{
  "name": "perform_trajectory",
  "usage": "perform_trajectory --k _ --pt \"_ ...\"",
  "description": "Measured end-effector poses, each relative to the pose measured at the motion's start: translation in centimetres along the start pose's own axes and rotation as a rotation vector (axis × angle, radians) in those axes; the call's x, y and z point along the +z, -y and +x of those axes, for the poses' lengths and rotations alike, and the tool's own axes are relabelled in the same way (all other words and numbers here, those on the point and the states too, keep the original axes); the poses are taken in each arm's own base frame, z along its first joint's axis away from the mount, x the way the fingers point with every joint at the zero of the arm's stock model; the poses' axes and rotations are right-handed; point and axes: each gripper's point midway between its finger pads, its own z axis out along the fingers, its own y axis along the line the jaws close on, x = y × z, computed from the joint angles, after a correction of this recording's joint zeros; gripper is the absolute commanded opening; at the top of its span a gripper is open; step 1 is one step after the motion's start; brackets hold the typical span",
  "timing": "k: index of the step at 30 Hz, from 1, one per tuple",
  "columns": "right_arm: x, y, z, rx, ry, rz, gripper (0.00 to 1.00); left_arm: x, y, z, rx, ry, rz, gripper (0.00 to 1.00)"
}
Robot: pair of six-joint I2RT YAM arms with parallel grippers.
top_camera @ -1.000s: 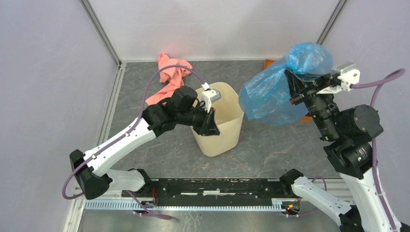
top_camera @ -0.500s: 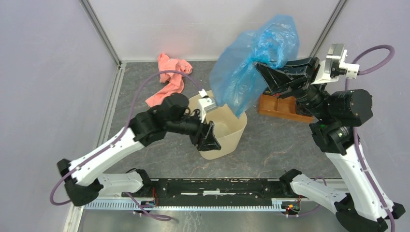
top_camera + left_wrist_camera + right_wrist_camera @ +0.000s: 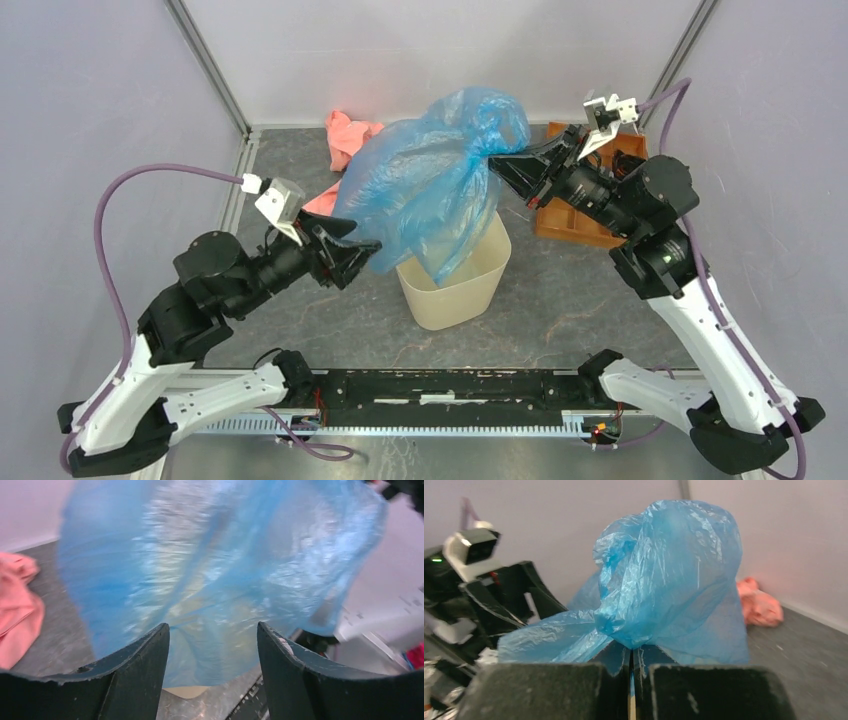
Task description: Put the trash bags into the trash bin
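Note:
The trash bag (image 3: 430, 180) is a thin, crinkly blue plastic bag, billowed out and hanging over the cream trash bin (image 3: 465, 290), with its lower tip still above the rim. My right gripper (image 3: 497, 160) is shut on the bag's bunched top; the right wrist view shows plastic (image 3: 669, 575) pinched where the right gripper (image 3: 631, 655) closes. My left gripper (image 3: 362, 262) stands open just left of the bin, at the bag's lower left edge. In the left wrist view the bag (image 3: 220, 555) fills the space beyond the open left gripper (image 3: 212, 645), which clamps nothing.
A pink cloth (image 3: 345, 135) lies at the back left of the grey table, partly behind the bag. An orange compartment tray (image 3: 575, 225) sits under the right arm. Metal frame posts (image 3: 210, 65) and white walls close in the back.
The left gripper let go of the bin's rim, opened, and drew back to the left. The right arm swung the bag leftward and down, over the bin.

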Motion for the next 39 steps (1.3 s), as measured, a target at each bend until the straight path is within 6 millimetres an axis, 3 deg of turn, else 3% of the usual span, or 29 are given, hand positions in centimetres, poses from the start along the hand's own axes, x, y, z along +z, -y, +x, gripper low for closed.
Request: perform_trajectory --k 3,8,12,18,24,26,30,34,36,39 --pt "-1.3 2.4 1.1 -0.036 -0.080 0.158 0.01 1.0 -2.9 0.0 -0.038 0.014 -0.179 0.79" --pt "-4.5 4.1 2.6 -0.113 -0.186 0.298 0.01 3.2 -4.7 1.0 -0.047 -0.030 -0.292 0.84" --pt "-5.9 2.4 4.3 -0.157 -0.278 0.209 0.01 5.0 -5.3 1.6 -0.039 -0.065 -0.341 0.87" --pt "-7.5 0.2 6.5 -0.211 -0.378 0.057 0.01 6.0 -5.4 1.1 -0.041 -0.048 -0.351 0.85" --pt "-7.7 -2.2 7.0 -0.225 -0.407 -0.093 0.01 10.2 -4.4 -0.8 -0.092 -0.037 -0.348 0.84" --pt "-7.7 -2.9 6.7 -0.229 -0.404 -0.131 0.01 12.3 -4.1 -0.2 -0.094 -0.066 -0.340 0.86" --pt "-8.0 -4.2 6.6 -0.225 -0.392 -0.197 0.01 14.7 -3.7 1.2 -0.090 -0.121 -0.320 0.77" --pt "-8.2 -5.0 7.4 -0.193 -0.364 -0.252 0.01 16.9 -2.3 0.8 -0.101 -0.143 -0.247 0.58" --pt "-8.1 -5.0 8.0 -0.170 -0.359 -0.267 0.01 18.3 -1.4 0.9 -0.105 -0.160 -0.197 0.55" --pt "-7.6 -4.5 8.8 -0.141 -0.360 -0.265 0.01 19.7 -0.3 2.9 -0.111 -0.221 -0.127 0.49"
